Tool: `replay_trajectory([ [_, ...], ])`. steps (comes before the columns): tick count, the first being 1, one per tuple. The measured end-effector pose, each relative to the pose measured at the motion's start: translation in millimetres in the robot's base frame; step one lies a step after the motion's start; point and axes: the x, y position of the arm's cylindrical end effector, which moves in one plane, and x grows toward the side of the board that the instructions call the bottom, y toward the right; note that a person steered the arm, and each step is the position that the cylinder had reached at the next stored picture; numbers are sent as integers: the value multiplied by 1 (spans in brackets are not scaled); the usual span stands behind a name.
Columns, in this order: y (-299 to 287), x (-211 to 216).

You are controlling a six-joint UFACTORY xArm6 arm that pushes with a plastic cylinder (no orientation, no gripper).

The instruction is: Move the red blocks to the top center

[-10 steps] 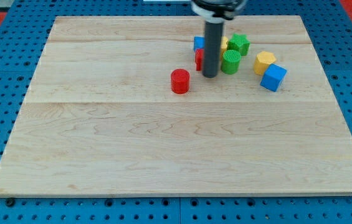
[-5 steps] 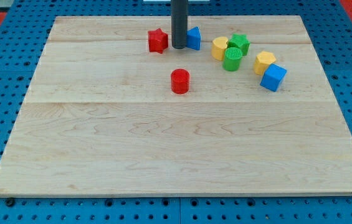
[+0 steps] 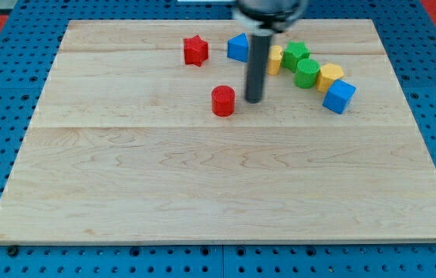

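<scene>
A red star block [image 3: 195, 50] lies near the view's top, left of centre. A red cylinder [image 3: 222, 101] stands below it, nearer the board's middle. My tip [image 3: 255, 100] rests on the board just to the right of the red cylinder, with a small gap between them. The dark rod rises from there toward the view's top and hides part of the yellow block behind it.
A blue block [image 3: 238, 48] lies right of the red star. A yellow block [image 3: 275, 59], a green star-like block [image 3: 295, 54], a green cylinder [image 3: 306, 72], a second yellow block [image 3: 329, 76] and a blue cube [image 3: 339, 96] cluster at the upper right of the wooden board [image 3: 125, 193].
My tip moved from between the red star and the blue block down and right to beside the red cylinder. The green cylinder shifted right, against the second yellow block.
</scene>
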Motion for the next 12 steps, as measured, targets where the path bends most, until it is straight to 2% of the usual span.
replay_trajectory([
  [1, -29, 51],
  [3, -105, 0],
  [4, -76, -11],
  [5, -128, -10],
  [6, -135, -3],
  [7, -159, -20],
  [8, -113, -28],
  [9, -99, -28],
  [10, -171, -42],
  [12, -79, -45],
])
